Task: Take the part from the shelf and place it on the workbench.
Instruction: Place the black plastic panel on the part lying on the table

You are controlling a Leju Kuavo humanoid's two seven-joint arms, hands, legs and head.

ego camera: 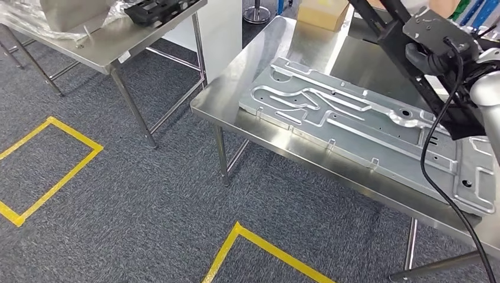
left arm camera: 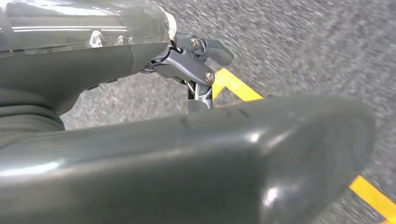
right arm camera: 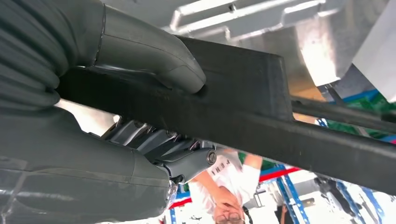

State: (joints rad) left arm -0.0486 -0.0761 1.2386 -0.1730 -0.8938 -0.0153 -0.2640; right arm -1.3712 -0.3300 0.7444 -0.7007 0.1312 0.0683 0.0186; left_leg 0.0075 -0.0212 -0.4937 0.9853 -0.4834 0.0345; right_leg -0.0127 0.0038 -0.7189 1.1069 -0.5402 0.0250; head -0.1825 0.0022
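The right hand (ego camera: 426,56) grips a black frame-like part (ego camera: 436,100), held tilted above the steel desk's (ego camera: 230,100) far right corner, its long axis slanting across a grey machined plate (ego camera: 354,112). The left hand (left arm camera: 187,158) hangs over carpet, holding nothing, fingers apart.

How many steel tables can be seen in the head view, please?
2. One steel table is at the right and carries the large aluminium plate and a cardboard box. The second table is at the upper left. More may stand outside the picture.
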